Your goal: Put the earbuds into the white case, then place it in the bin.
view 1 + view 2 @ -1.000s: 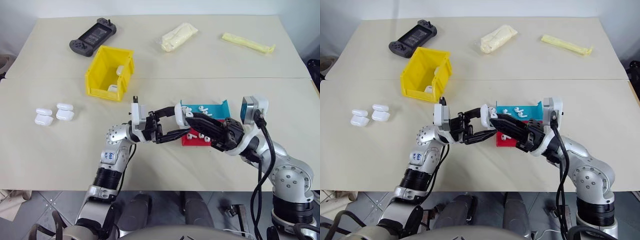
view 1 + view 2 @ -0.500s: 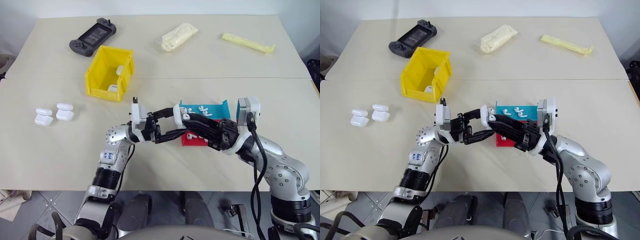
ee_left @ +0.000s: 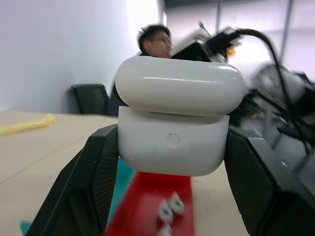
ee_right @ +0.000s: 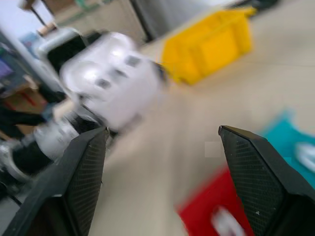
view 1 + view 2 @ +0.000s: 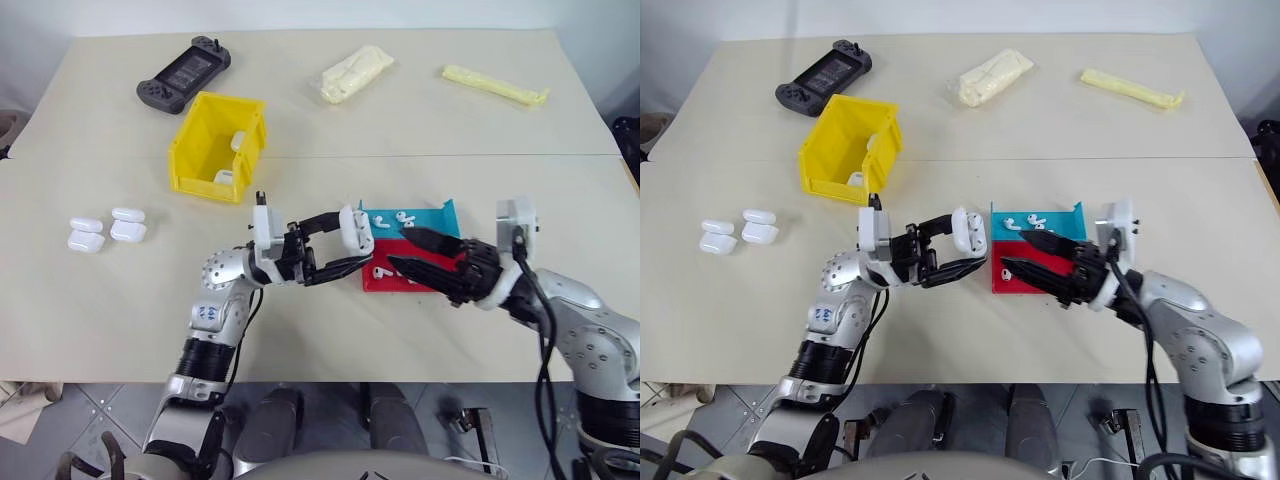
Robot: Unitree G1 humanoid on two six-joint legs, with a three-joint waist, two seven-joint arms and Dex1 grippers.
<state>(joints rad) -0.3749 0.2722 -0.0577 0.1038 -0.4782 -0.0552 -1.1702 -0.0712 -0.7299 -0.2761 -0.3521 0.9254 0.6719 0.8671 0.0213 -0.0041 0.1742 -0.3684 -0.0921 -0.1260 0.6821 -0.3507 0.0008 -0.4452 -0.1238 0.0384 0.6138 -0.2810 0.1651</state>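
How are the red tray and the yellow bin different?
The yellow bin has tall walls; the red tray is shallow. The bin stands farther back on the table's left side; the tray lies near the front, below the open right gripper. Both hold small white things.

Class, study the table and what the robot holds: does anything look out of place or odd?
Little stands out. The white case held in the left tool has its lid open. Loose earbuds lie in the teal tray and red tray, not spilled.
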